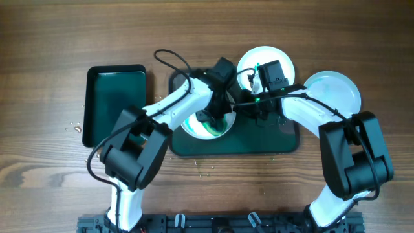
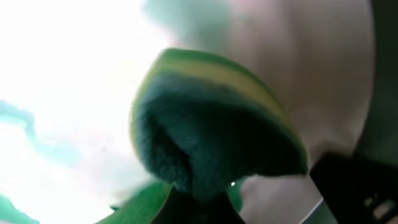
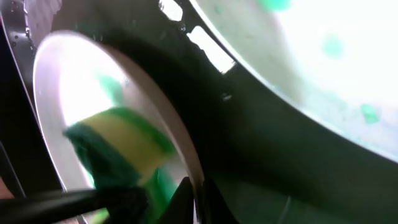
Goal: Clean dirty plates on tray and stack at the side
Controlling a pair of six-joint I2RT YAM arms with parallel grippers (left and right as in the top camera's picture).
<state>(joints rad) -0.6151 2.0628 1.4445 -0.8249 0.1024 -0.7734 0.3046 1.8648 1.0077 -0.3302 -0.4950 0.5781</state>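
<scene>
Left tool (image 1: 214, 115) clamps sponge (image 2: 211, 124) against plate (image 3: 65, 90) (green-smeared).

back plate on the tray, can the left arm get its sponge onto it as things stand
Probably not yet: the right arm lies across that back plate and the path from the left gripper, which is shut on the sponge on the smeared plate. That arm would have to pull away first.

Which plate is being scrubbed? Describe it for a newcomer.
Start at the big dark green tray mid-table. In its left half lies the plate, under the left gripper and its sponge. It alone sits wholly within the tray, streaked green.
</scene>
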